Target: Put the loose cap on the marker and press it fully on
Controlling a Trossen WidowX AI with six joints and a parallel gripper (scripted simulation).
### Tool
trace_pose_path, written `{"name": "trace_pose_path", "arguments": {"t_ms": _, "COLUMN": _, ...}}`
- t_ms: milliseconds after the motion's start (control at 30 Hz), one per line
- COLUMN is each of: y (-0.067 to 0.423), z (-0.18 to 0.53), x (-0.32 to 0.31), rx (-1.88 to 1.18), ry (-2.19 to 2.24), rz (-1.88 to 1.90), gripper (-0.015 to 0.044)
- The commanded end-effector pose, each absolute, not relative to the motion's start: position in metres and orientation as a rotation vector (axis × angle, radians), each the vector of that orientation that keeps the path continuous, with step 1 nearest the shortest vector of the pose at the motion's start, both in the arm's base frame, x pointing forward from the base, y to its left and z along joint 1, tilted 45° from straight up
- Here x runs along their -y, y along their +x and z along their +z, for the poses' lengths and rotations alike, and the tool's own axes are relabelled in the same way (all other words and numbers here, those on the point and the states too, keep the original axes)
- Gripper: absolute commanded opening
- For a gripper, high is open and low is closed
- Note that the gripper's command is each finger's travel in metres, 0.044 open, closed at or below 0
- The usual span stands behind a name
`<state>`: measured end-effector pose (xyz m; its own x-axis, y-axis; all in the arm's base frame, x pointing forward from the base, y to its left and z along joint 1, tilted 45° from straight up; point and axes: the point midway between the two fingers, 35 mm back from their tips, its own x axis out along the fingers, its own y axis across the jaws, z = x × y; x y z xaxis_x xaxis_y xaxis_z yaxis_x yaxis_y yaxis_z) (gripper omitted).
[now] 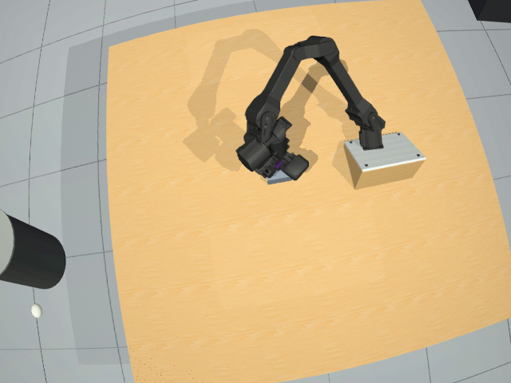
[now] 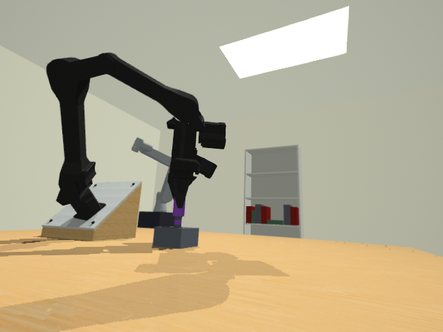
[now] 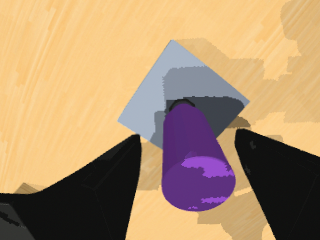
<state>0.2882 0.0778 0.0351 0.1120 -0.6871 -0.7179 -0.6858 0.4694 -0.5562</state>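
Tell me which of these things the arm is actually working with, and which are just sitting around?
In use: purple cap on the marker; grey holder block; open gripper straddling the cap.

Just around: bookshelf with books; pale second arm behind; mounting wedge.

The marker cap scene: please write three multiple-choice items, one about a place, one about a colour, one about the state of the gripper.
1. Where is the cap?
A. lying on the table
B. on the marker in the holder block
C. on the arm's base

2. What colour is the cap?
A. purple
B. red
C. green

3. How does the gripper stand?
A. shut on the cap
B. shut on nothing
C. open, fingers apart from the cap

Key: 1 B, it stands over the grey block; 2 A, the wrist view shows purple; 3 C, gaps show on both sides of the cap.
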Motion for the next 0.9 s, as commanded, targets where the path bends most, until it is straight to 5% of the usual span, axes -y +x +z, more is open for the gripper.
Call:
{"name": "trace_pose_path", "arguments": {"t_ms": 0, "y": 0.288, "z": 0.035, "x": -0.078, "rx": -1.584, "ry": -1.225, "rz": -0.002, "gripper": 0.0368}}
{"name": "trace_pose_path", "arguments": {"t_ms": 100, "y": 0.288, "z": 0.035, "x": -0.078, "rx": -1.584, "ry": -1.225, "rz": -0.002, "gripper": 0.044}}
{"name": "trace_pose_path", "arguments": {"t_ms": 567, "y": 0.28, "z": 0.089, "x": -0.13, "rx": -1.586, "ry": -1.224, "rz": 0.001, "gripper": 0.044}}
{"name": "trace_pose_path", "arguments": {"t_ms": 867, "y": 0.28, "z": 0.082, "x": -0.123, "rx": -1.413, "ry": -0.697, "rz": -0.491, "gripper": 0.0204}}
